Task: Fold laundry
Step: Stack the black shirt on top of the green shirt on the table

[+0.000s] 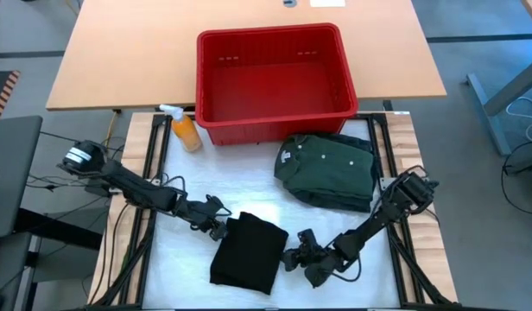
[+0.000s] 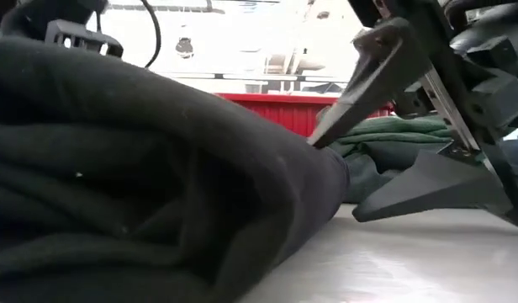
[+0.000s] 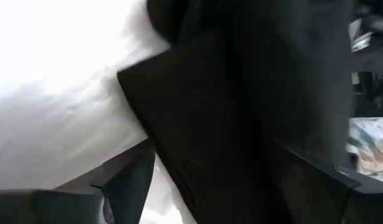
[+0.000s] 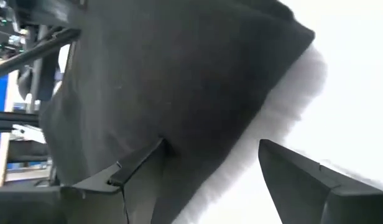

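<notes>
black garment [image 1: 249, 251], folded, laid on the white-covered desk [image 1: 180, 259]; flanked by left pincer [image 1: 216, 226] and right pincer [image 1: 292, 256], both spread apart, nothing clamped. green shirt [image 1: 328, 169], folded, placed just before the red basket [image 1: 275, 79].

The folded black cloth garment [image 1: 248, 250] lies flat in a compact, roughly rectangular bundle, layered along its thick rounded edge, on the white table cover [image 1: 249, 199]. The folded dark green buttoned shirt with a white neck label [image 1: 326, 168] lies flat on the same cover, apart from the black bundle.
</notes>
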